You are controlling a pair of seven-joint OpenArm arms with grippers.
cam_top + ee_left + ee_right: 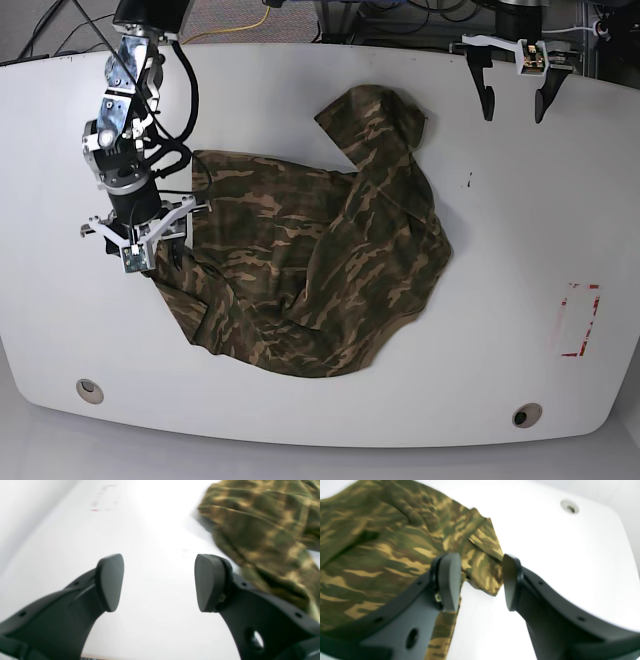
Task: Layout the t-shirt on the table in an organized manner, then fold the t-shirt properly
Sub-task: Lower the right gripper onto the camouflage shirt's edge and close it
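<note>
- Along the near edge, the table (300,420) shows two round holes (89,390), one at each end.
- At right, a red outline mark (578,320) sits on bare white.
- Mid-table, the shirt (330,270) lies crumpled, one part reaching toward the far edge.
- At the shirt's left edge, the right gripper (480,582) has its jaws partly apart, a cloth corner well below them, not clamped.
- At far right, the left gripper (159,582) hangs partly open over bare table, holding nothing, well apart from the shirt.
</note>
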